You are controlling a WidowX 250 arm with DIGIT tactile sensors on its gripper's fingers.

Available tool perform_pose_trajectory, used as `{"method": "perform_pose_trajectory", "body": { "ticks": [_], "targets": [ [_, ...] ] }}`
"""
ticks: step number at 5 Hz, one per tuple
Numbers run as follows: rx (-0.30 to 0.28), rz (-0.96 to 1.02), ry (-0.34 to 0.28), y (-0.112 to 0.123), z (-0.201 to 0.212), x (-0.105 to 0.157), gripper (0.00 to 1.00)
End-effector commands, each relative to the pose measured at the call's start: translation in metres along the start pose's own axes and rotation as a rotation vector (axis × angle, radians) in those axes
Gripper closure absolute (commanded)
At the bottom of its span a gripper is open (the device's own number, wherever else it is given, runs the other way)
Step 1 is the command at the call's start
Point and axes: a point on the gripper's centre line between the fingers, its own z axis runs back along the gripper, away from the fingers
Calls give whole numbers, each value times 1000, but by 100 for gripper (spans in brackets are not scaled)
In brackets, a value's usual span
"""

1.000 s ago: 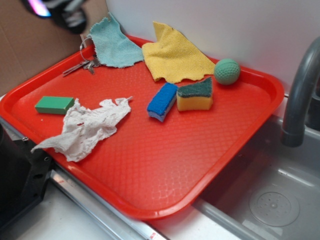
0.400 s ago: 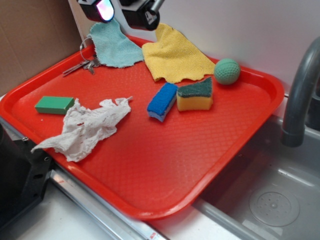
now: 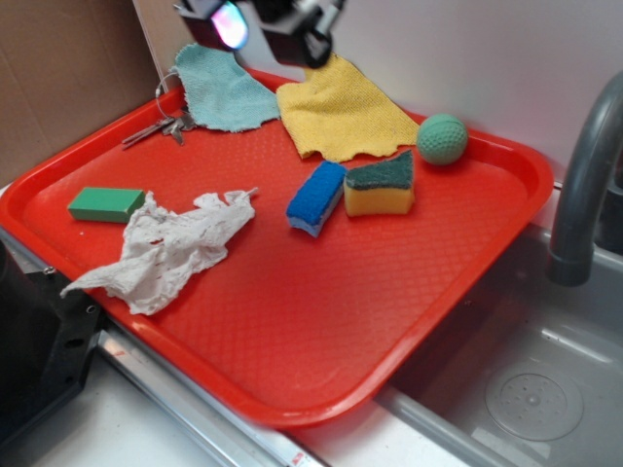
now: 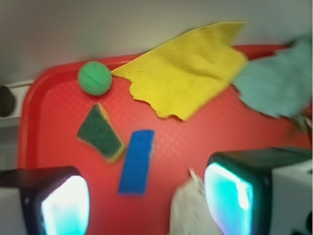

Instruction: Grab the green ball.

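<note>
Gripper (image 4: 146, 196) open, pads (image 4: 63, 208) wide apart at the bottom of the wrist view, nothing between them. In the exterior view gripper (image 3: 268, 21) high at the top edge, over the seam between teal cloth (image 3: 222, 86) and yellow cloth (image 3: 343, 112). Well apart from the ball.

Largest to smallest:
- Tray (image 3: 321, 409): red, textured, raised rim. Sink and faucet (image 3: 584, 185) just beside it at 3 o'clock.
- Yellow cloth: back centre, one corner ending just beside the ball.
- Paper towel (image 3: 165, 248): crumpled, 9 o'clock side.
- Teal cloth: back at 11 o'clock, keys (image 3: 161, 126) poking out from its edge.
- Yellow sponge (image 3: 382, 185), dark green top, and blue sponge (image 3: 315, 197): mid tray, side by side, near the ball on its 7 o'clock side.
- Green block (image 3: 105, 203): far 9 o'clock, flat, wrong target.
- Ball (image 3: 443, 138): at 1 o'clock on the tray, near the back rim, close to the wall. In the wrist view ball (image 4: 95, 78) up at 11 o'clock, cloth tip almost touching.

Risks, judged:
- Round and free on the tray: off-centre closing likely to squirt it out, toward the rim or sink side.
- Cloth corner close enough to get pinched with it.
- Wall close behind: little room for the far finger on a steep descent.
- Three other green things around; block and sponge top possible mix-ups.

Orientation: sphere, no long axis, no facing direction. Any closing direction equal; best picked to clear wall and cloth.
</note>
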Motion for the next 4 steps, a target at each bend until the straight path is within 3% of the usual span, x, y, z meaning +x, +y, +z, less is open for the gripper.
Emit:
{"method": "perform_pose_trajectory", "body": {
  "ticks": [1, 4],
  "targets": [
    [-15, -32, -66, -12, -19, -4, 0],
    [27, -17, -44, -17, -25, 1, 0]
  ]
}}
